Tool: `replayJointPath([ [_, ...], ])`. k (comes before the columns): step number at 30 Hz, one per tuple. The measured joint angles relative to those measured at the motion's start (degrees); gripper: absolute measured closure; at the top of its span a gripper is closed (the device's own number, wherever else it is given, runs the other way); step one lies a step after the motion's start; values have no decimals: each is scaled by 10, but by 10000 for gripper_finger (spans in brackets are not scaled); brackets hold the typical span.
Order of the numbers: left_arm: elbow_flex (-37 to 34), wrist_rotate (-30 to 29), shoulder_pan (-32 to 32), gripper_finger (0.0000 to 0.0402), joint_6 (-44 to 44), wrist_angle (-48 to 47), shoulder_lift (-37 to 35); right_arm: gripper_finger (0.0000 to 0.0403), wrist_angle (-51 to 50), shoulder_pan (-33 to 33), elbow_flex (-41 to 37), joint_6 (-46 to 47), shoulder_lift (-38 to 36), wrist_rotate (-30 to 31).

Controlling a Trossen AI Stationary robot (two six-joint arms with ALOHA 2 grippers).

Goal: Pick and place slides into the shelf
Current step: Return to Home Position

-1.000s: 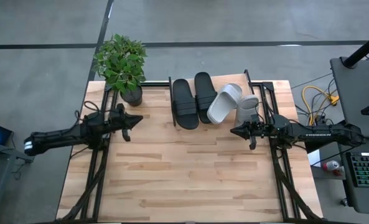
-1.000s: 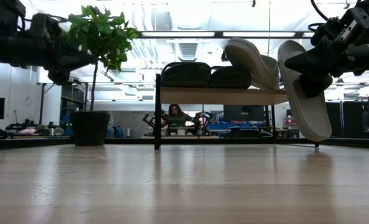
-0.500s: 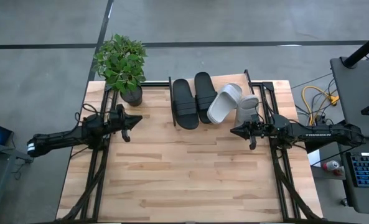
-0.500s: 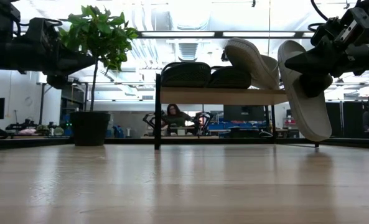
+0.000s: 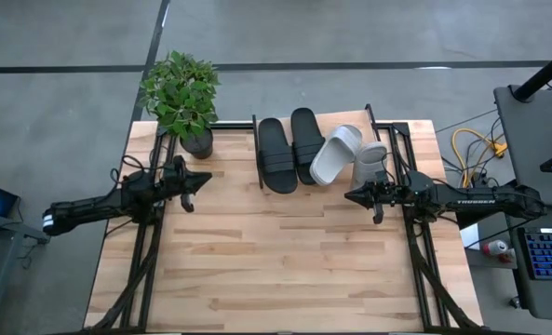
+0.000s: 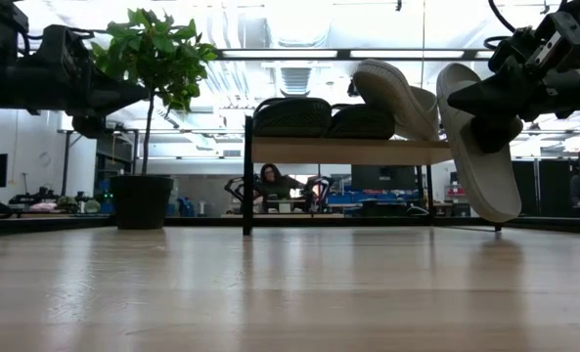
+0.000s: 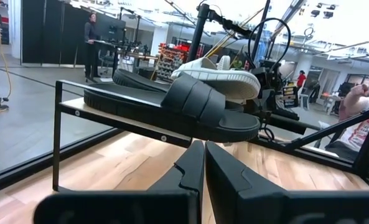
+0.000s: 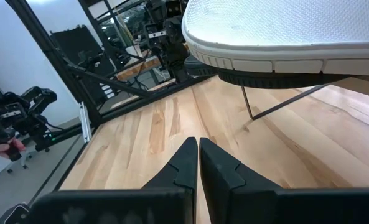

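Note:
The shelf (image 5: 257, 160) (image 6: 338, 151) stands at the table's far edge. Two black slides (image 5: 277, 154) (image 5: 304, 144) lie flat on its plank; the left wrist view shows the nearer one (image 7: 190, 106). One pale slide (image 5: 334, 154) (image 6: 392, 96) leans tilted on the right black slide. The other pale slide (image 5: 371, 163) (image 6: 480, 156) stands steeply at the shelf's right end, sole (image 8: 284, 31) toward my right arm. My right gripper (image 5: 347, 196) (image 8: 198, 142) hovers shut just near of it, with nothing between its fingers. My left gripper (image 5: 208, 179) (image 7: 204, 144) waits shut left of the shelf.
A potted plant (image 5: 181, 93) (image 6: 153, 59) stands at the far left corner beside the shelf. Bare wooden table (image 5: 276, 261) stretches toward the near edge. A person (image 6: 270, 181) sits in the room behind, and others (image 7: 92, 37) stand farther off.
My left arm has settled a little more level in the low view, and its gripper stays shut in place. The slides, the shelf and my right gripper have not moved.

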Motion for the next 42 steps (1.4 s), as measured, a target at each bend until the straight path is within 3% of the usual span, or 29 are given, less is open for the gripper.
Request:
replayJointPath([
  [11,-1,5,0,402,-1,2,0,394,0,0,0,1,0,0],
  [22,-1,57,0,402,-17,3,0,394,-40,0,0,-6,0,0],
  [42,-2,57,0,402,-16,5,1,394,-19,0,0,3,0,0],
])
